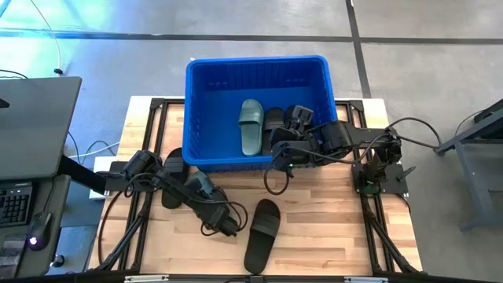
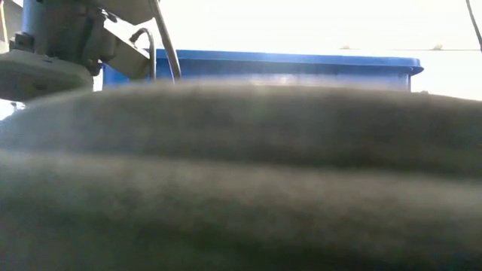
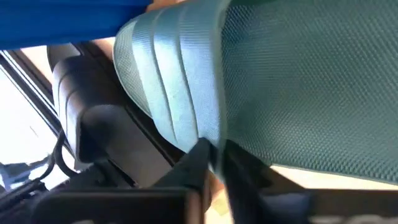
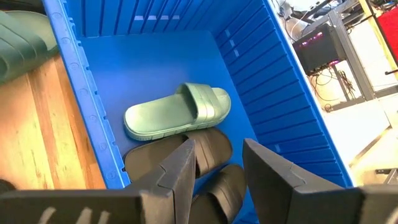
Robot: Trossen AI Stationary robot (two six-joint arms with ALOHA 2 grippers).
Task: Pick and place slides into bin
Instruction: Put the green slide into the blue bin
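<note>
The blue bin [image 1: 196,86] stands at the table's far middle and holds a sage green slide [image 1: 251,126] and two black slides [image 1: 273,122] [image 1: 299,116]; they also show in the right wrist view, green [image 4: 180,112] and black [image 4: 199,149]. My right gripper [image 4: 217,180] is open and empty above the black slides, at the bin's near right part [image 1: 284,151]. My left gripper [image 3: 214,171] is shut on a second green slide [image 3: 280,81], just in front of the bin's near wall [image 1: 201,185]. A black slide [image 1: 173,179] lies beside it, under the left arm. My left gripper pinches the green slide between its two fingers at the side edge where the ribbed strap meets the textured sole [image 3: 208,140]. The fingers point mostly down. Whether the slide is clear of the table, I cannot tell.
Another black slide [image 1: 263,234] lies on the wood near the table's front edge; a blurred dark shape [image 2: 241,173] fills the low view below the bin's rim [image 2: 301,64]. A desk with a keyboard [image 1: 16,200] stands to the left, and cables [image 1: 275,181] hang from the arms.
</note>
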